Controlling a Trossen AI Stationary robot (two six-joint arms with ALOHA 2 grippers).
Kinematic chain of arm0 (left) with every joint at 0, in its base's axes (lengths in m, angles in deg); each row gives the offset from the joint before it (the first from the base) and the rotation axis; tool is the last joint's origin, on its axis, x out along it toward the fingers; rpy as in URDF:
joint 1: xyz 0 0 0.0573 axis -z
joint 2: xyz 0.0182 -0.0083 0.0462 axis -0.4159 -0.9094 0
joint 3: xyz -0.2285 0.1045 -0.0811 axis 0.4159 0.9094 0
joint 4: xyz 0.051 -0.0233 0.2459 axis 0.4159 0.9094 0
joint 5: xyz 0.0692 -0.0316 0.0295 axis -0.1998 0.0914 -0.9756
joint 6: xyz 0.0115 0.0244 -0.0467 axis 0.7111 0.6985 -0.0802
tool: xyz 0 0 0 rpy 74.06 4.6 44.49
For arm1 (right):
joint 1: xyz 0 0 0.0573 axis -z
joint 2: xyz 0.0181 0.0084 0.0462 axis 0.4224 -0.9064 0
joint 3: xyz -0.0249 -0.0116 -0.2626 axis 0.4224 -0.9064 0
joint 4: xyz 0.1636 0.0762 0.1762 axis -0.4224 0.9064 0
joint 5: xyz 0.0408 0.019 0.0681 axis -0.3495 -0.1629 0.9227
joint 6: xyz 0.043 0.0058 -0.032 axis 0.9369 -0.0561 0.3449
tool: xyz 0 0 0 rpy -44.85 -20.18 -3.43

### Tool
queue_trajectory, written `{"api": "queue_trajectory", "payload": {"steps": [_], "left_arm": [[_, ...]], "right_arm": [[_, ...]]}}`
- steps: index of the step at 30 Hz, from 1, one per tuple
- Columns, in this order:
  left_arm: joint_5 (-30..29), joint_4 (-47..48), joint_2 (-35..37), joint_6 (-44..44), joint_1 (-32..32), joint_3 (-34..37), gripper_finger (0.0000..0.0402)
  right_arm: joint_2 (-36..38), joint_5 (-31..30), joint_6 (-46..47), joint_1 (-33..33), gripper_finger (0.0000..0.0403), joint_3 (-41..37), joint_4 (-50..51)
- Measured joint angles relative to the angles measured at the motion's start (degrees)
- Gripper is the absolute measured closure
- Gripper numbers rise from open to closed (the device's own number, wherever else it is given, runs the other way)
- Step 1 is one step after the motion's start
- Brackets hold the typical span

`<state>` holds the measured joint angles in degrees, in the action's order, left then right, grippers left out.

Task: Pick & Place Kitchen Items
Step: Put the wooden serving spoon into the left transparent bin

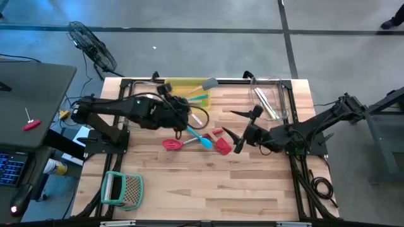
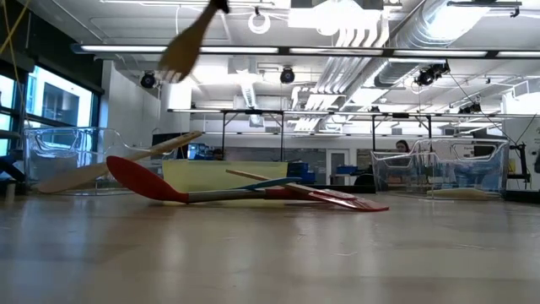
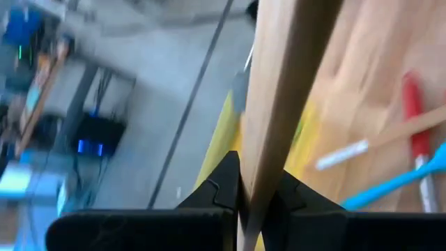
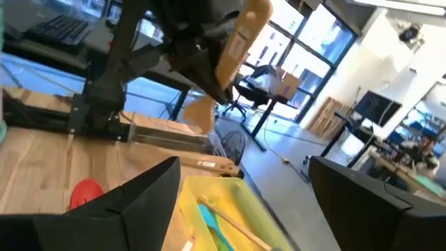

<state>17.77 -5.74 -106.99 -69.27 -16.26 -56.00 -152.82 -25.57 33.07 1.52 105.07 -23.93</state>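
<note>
Look at the high view: your left claw (image 1: 178, 108) sits left of the frame's centre, above the pale butcher-block worktop (image 1: 208, 183), and it is clamped on a pale wooden utensil (image 3: 282, 90). The left wrist view shows the dark fingers (image 3: 221, 185) pinched tight on that flat wooden handle. In the low view the same utensil hangs at the upper left of the frame, well above the worktop, its fork-like head (image 2: 179, 52) pointing down and left.

Your right claw (image 1: 241, 140) lies right of centre in the high view, with its jaws spread wide and nothing between them. In the right wrist view its two dark fingers (image 4: 136, 199) stand far apart at the bottom of the frame.

The other kitchen items lie in a loose pile at the middle of the worktop. A red spoon with a rounded head (image 1: 172, 144) sits left of the pile, a flat red turner (image 1: 222, 146) sits just beside the right claw, and a light blue utensil (image 1: 199, 137) lies between them. A long yellow tray (image 1: 180, 84) lies along the worktop's top edge, left of centre, with a grey-headed spatula (image 1: 207, 83) over its right end. A clear plastic bin (image 1: 268, 94) at the upper right holds a few pale utensils. A green and grey box grater rests at the lower left.
</note>
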Motion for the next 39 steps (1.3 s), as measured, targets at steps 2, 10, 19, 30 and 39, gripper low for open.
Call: {"api": "queue_trajectory", "payload": {"steps": [2, 10, 19, 30, 39], "left_arm": [[0.1, 7.2, 0.0, -6.1, -1.0, -1.5, 0.0382], [3.8, 18.5, 5.9, -15.7, -11.3, 0.9, 0.0382], [13.3, 11.8, 15.2, -11.5, -27.9, 10.6, 0.0382], [25.4, -3.5, 22.2, -6.7, -41.2, 29.3, 0.0382], [32.5, -10.9, 22.3, -5.3, -47.6, 38.0, 0.0382]], "right_arm": [[0.0, 1.1, 1.6, 0.9, 0.0092, 0.0, 1.0], [0.0, 8.4, 9.3, 3.4, 0.0092, 0.0, 5.8], [0.0, 10.8, 14.7, 3.7, 0.0092, 0.0, 9.9], [0.0, 10.7, 15.7, 3.7, 0.0092, 0.0, 12.0], [0.0, 10.8, 16.5, 3.7, 0.0092, 0.0, 12.9]]}}
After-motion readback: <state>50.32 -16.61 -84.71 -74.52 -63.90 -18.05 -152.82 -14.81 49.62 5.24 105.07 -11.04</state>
